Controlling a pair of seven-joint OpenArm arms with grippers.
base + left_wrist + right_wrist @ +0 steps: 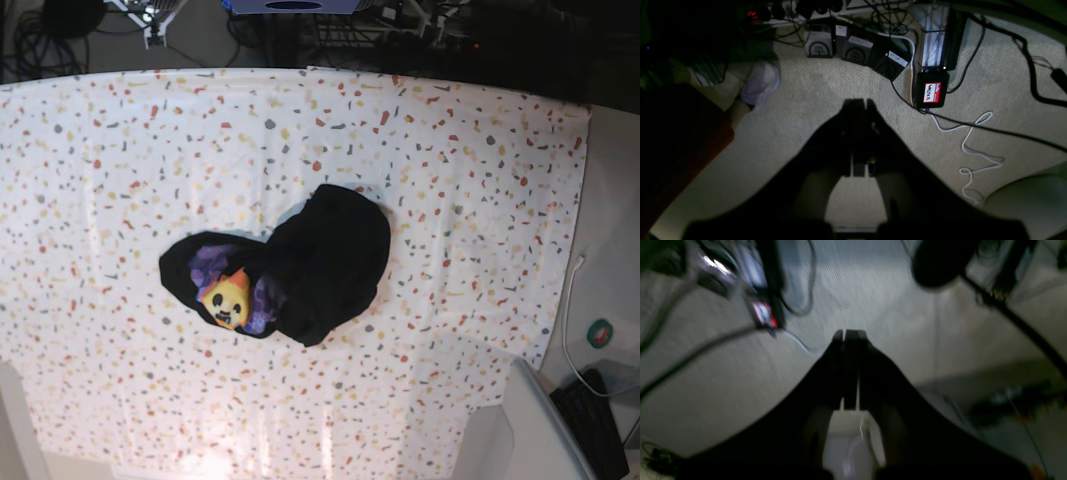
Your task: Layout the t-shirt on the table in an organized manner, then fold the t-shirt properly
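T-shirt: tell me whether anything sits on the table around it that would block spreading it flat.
Nothing visible does. The t-shirt lies bunched mid-table, with only bare speckled cloth around it. Only the tips of both arms appear in the base view, at its top edge.

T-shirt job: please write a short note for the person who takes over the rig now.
Left gripper: shut, empty, over carpet floor, away from the table.
Right gripper: shut, empty, also over floor; its view is blurred.
T-shirt: crumpled in a heap near the middle of the table, part of the face print showing at its left end in the base view. Only the tips of both arms show in that view, at its top edge.
Done: nothing yet.
Left: spread the shirt flat, then fold it.
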